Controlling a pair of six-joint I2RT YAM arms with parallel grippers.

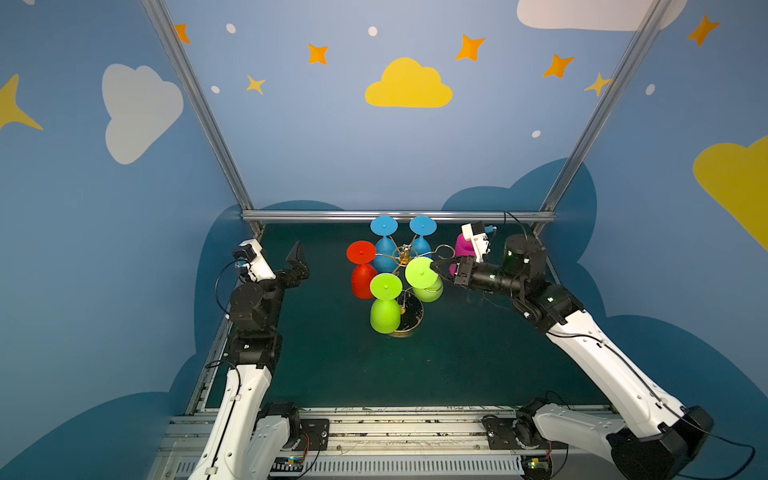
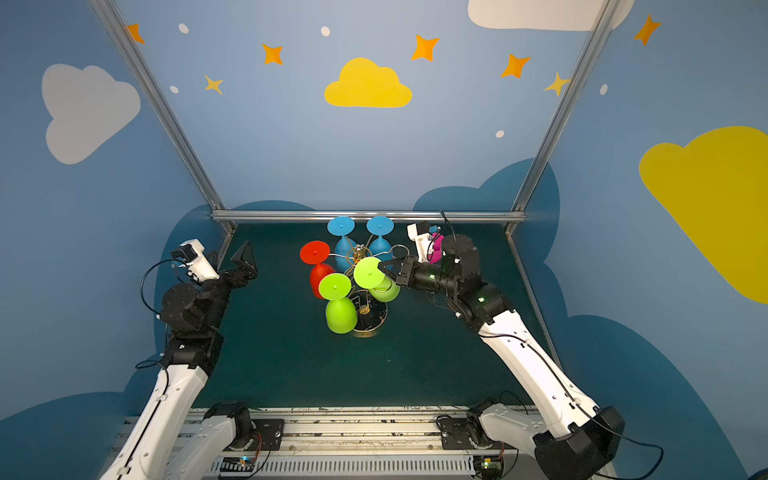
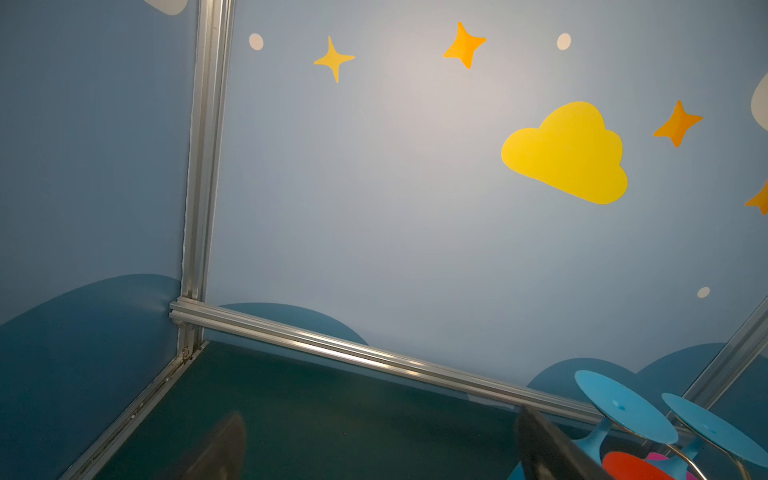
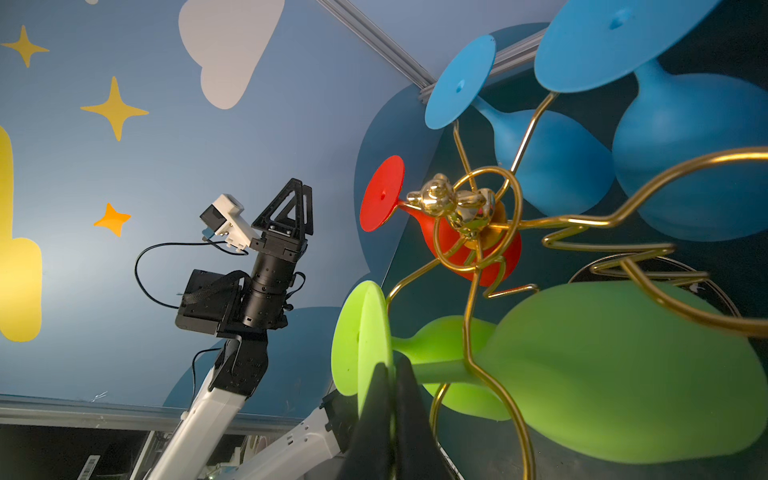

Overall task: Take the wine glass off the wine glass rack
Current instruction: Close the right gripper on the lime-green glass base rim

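The target wine glass [image 1: 420,272] is the lime-green one hanging foot-up on the arm of the wine glass rack [image 1: 402,254] that faces the right arm. In the right wrist view its stem lies inside the gold wire loop, so treat the glass as not yet freed. The right gripper [image 1: 436,266] is clenched on the rim of the glass's flat foot, with both fingers pinching the thin disc at its edge [image 4: 392,365]. This is a shallow hold on a soft-looking part. If you pull at an angle, expect the bowl to pivot under the grip or the foot to slip out. Draw the stem outward along the loop's opening. A lift or sideways pull is likely to catch the stem on the wire and drag or tip the whole rack on its round base [image 1: 411,316]. The second green glass [image 1: 385,305] hangs just beside the target, and a swinging bowl could knock it. The red glass [image 1: 362,270] and two blue glasses [image 1: 384,245] hang on the far arms and could shake loose if the rack jolts. A magenta glass [image 1: 462,247] sits behind the right wrist, so keep the retreat path clear of it. The left gripper [image 1: 297,264] stands released and empty, well apart from the rack, and gives it no support.
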